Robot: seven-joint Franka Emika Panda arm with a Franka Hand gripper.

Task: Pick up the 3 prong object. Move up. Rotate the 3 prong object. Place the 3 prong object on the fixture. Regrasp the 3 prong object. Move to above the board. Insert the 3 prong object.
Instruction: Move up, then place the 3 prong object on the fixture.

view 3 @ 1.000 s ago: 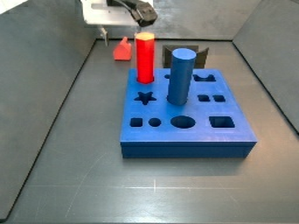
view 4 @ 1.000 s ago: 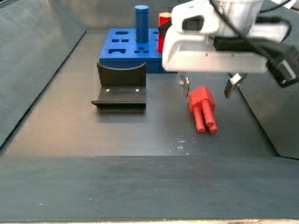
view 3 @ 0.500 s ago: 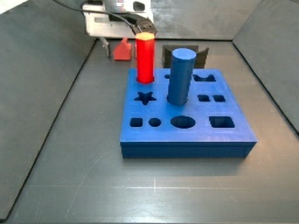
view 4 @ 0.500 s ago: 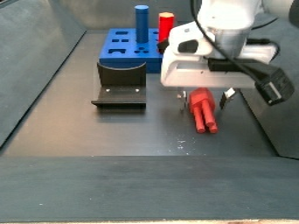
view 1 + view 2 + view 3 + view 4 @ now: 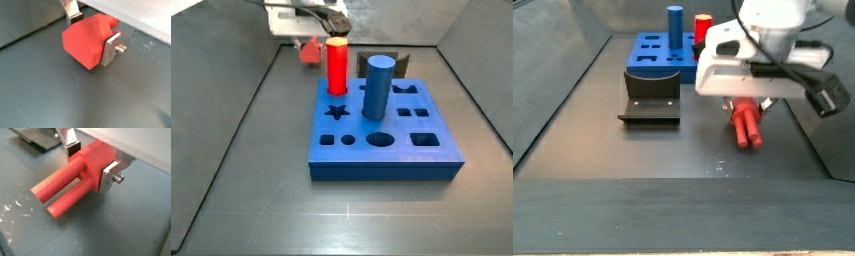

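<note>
The tool [image 5: 90, 159] is sitting low over the dark floor, its silver plates pressing both sides of the small salmon-red plastic 2 prong object [image 5: 72, 184]; the object is lying beside the dark L-shaped fixture [image 5: 649, 98], near the blue board [image 5: 657, 55].

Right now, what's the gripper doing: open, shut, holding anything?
Gripper: down at the floor beside the board, jaws shut on the 2 prong object.

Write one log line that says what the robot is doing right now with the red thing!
stage: pick up | gripper: low over floor, fingers on both sides of 2 prong object | fixture: bare | board: two pegs standing
</note>
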